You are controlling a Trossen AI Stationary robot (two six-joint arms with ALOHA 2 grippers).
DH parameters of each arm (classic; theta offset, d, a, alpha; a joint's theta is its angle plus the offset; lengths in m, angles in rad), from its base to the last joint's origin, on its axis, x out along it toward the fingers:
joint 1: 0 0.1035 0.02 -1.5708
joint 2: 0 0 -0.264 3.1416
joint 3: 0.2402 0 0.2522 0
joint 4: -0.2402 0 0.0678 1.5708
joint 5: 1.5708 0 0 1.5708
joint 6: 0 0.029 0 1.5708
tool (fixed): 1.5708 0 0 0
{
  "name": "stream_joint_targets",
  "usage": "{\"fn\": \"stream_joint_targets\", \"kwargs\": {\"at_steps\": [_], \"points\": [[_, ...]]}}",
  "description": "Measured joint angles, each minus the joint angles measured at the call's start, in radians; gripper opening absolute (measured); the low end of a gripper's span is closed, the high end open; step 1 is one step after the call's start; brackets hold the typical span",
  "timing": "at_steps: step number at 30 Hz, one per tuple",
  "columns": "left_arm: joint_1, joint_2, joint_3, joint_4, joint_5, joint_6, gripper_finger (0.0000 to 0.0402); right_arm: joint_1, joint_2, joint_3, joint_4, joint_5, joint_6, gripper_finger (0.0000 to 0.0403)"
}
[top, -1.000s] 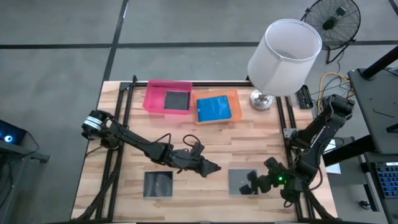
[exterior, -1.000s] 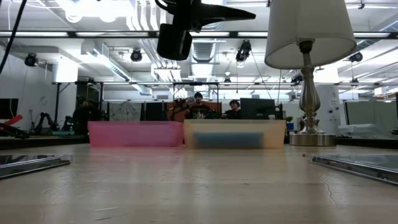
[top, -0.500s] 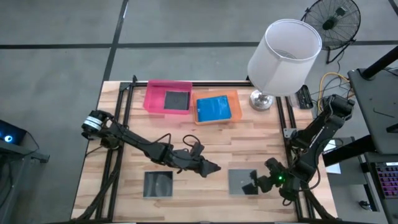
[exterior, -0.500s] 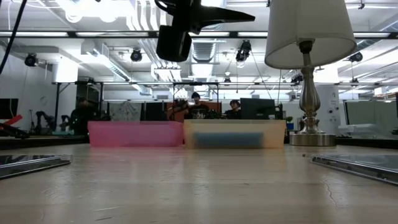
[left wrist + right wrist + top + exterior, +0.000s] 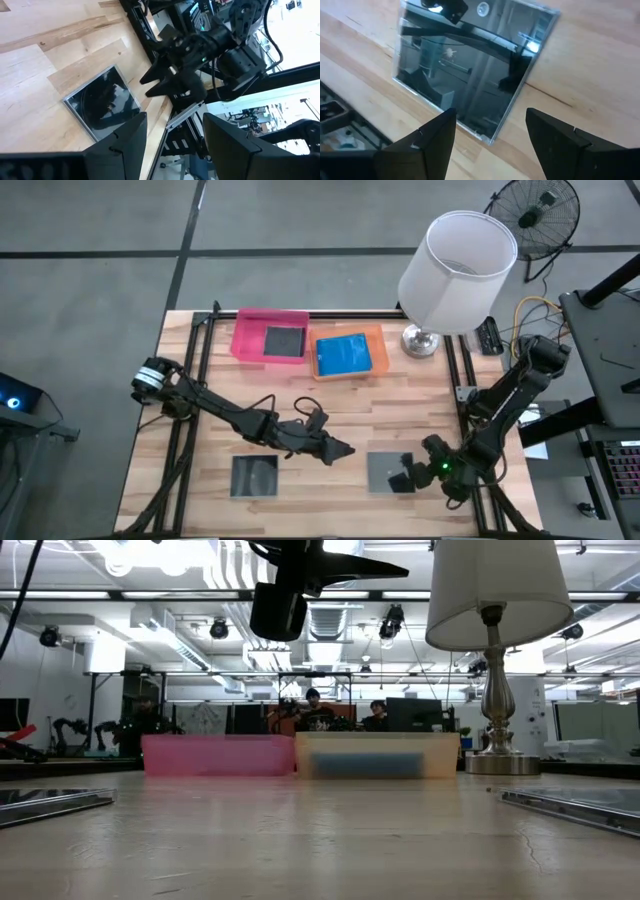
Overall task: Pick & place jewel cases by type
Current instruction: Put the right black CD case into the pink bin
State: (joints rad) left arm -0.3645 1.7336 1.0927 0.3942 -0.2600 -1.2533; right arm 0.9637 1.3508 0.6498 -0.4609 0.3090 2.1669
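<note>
Glossy dark cases first: two lie flat on the wooden table [image 5: 330, 405] along the near edge, one on the left [image 5: 254, 476], one on the right [image 5: 388, 471]. The right gripper [image 5: 408, 478] hangs over that right case, fingers apart, holding nothing. The left gripper [image 5: 340, 449] sits between the two, also parted and empty. Farther back, a third dark case [image 5: 284, 341] lies in the pink tray [image 5: 246, 338]. The orange tray [image 5: 376, 340] holds blue cases [image 5: 344, 355]; can't tell how many are stacked. A lamp [image 5: 452, 268] is rightmost.
</note>
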Motion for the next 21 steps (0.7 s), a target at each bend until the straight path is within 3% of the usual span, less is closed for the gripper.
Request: {"fn": "stream_joint_targets", "kwargs": {"at_steps": [21], "points": [[0.000, 0.000, 0.001, 0.004, 0.012, -0.015, 0.0174, -0.037, 0.152, 0.023, 0.107, -0.046, -0.012, 0.0235]]}}
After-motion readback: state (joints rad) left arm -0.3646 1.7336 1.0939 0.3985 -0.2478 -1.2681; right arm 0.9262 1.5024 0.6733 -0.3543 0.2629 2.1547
